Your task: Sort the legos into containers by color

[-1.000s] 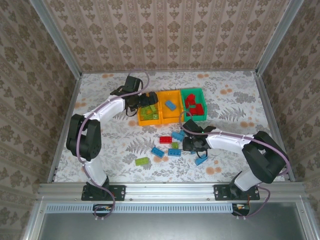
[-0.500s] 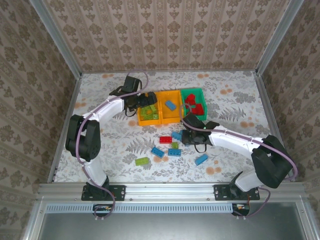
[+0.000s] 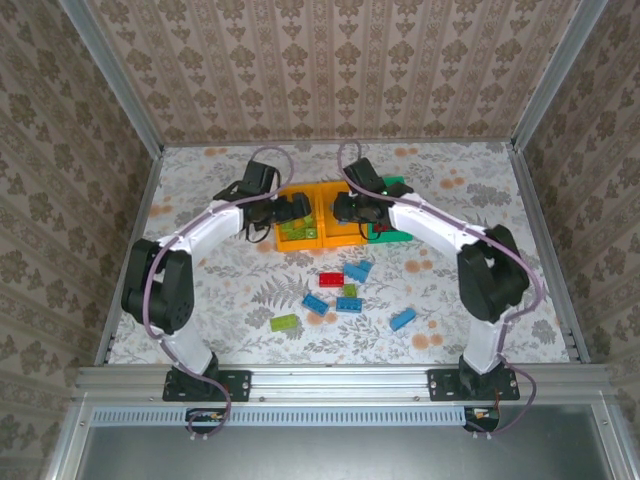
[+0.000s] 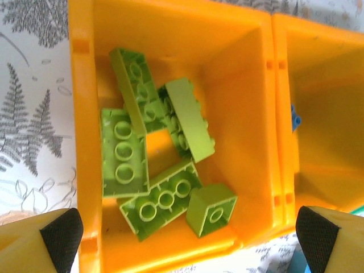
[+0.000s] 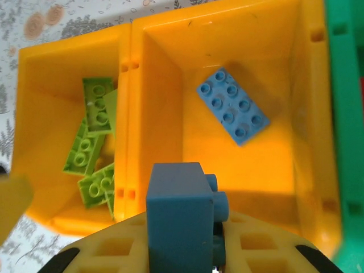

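My right gripper (image 5: 190,259) is shut on a blue lego (image 5: 176,213) and hangs over the middle orange container (image 5: 310,170), where one blue lego (image 5: 233,106) lies flat. In the top view this gripper (image 3: 346,208) is above that container (image 3: 338,238). My left gripper (image 4: 185,242) is open over the left orange container (image 4: 85,114), which holds several lime green legos (image 4: 122,151). The right arm partly covers the green container (image 3: 398,186). On the table lie a red lego (image 3: 331,279), several blue legos (image 3: 316,304) and two lime ones (image 3: 284,322).
The three containers stand side by side at the middle back of the floral table (image 3: 220,290). A lone blue lego (image 3: 403,319) lies front right. Metal rails (image 3: 540,250) and patterned walls border the table.
My right gripper shut on a blue lego among the loose ones, lifted it and carried it back to above the middle orange container. The left arm has barely moved.
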